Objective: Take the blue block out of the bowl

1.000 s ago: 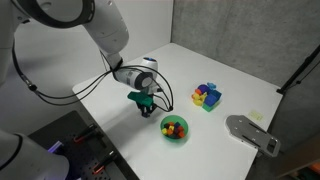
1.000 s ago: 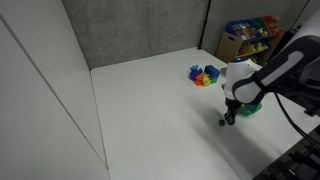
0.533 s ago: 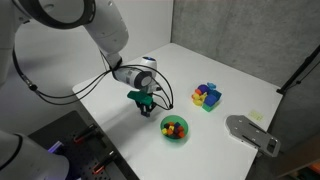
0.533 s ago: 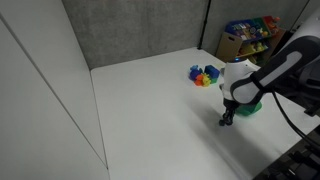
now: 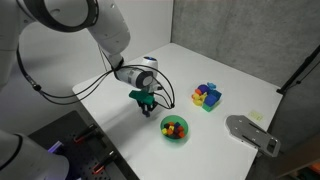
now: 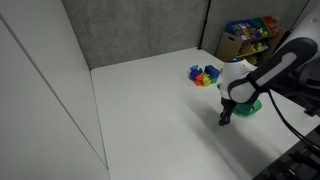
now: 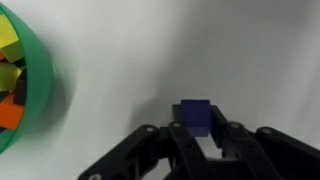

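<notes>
The blue block [image 7: 196, 112] sits between my gripper's [image 7: 198, 130] fingertips in the wrist view, and the jaws are closed on its sides. The small green bowl [image 7: 35, 95] lies at the left edge of that view, apart from the block, with yellow, orange and red pieces inside. In both exterior views the gripper [image 5: 146, 108] [image 6: 226, 120] points down, low over the white table beside the bowl [image 5: 174, 128] [image 6: 251, 107]. I cannot tell whether the block touches the table.
A loose pile [image 5: 207, 97] of coloured blocks stands farther back, also seen in an exterior view [image 6: 205, 75]. A grey flat device [image 5: 251, 133] lies beyond the bowl. A shelf of toys [image 6: 248, 38] stands behind the table. A black cable hangs by the wrist.
</notes>
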